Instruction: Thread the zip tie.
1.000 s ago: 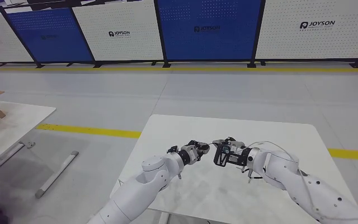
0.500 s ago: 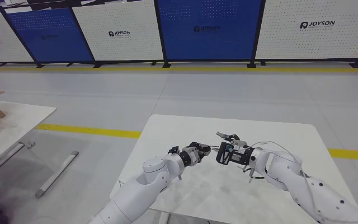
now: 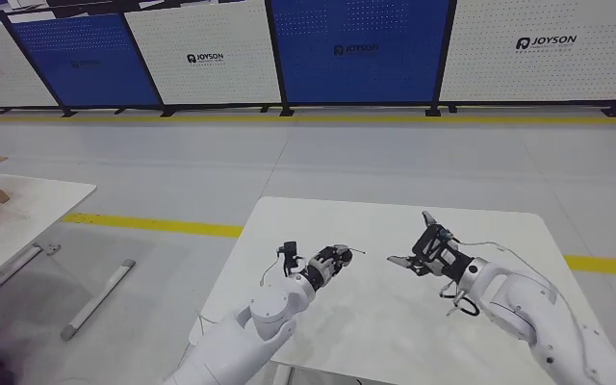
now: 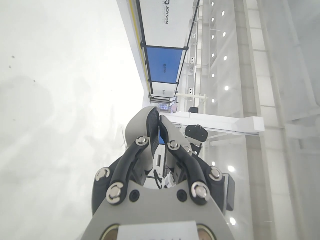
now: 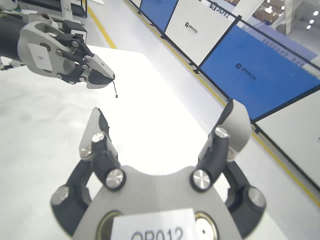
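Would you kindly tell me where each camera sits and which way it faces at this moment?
Top view: above the arms, looking down at the white table; left gripper and right gripper show.
Left wrist view: on the left wrist, looking along its shut fingers across the table toward the partition panels.
Right wrist view: on the right wrist, looking past its open fingers at the left gripper pinching the zip tie.
Shared: top and right wrist views both show that gripper.
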Controlling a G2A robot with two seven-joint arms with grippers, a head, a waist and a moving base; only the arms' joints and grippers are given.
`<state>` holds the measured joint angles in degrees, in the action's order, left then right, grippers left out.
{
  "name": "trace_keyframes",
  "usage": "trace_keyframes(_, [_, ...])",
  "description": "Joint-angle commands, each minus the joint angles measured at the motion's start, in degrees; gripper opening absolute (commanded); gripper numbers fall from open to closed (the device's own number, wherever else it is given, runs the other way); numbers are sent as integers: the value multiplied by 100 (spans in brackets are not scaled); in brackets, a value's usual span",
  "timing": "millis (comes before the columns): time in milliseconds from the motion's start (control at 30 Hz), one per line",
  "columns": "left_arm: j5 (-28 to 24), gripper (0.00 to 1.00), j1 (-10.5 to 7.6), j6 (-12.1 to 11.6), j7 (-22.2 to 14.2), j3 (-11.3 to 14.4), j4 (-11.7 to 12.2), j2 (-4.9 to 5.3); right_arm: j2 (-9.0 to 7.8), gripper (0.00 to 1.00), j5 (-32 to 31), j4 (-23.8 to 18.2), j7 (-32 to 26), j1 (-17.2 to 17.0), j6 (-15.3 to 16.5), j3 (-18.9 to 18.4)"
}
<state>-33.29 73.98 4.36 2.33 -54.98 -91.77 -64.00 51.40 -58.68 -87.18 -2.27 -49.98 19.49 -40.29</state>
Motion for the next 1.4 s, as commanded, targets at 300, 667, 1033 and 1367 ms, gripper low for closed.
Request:
trace_keyframes(300, [184,0,49,-79,59,-9,2,-5,3,100,96,6,-25,2,-1,-4])
trace_keyframes(667, [745,0,238,-390,180,-56,-62,-21,-17,100,2250,68,-136,145,-1,303])
trace_keyframes(1033, [742,0,395,71,248,-205,-277,-26,-2,100,4560,578,-1463,798,-1,809])
trace_keyframes(1367, [9,0,357,661,-34,-321,-309,-54,12,100,4141,516,-1586,760,-89,830])
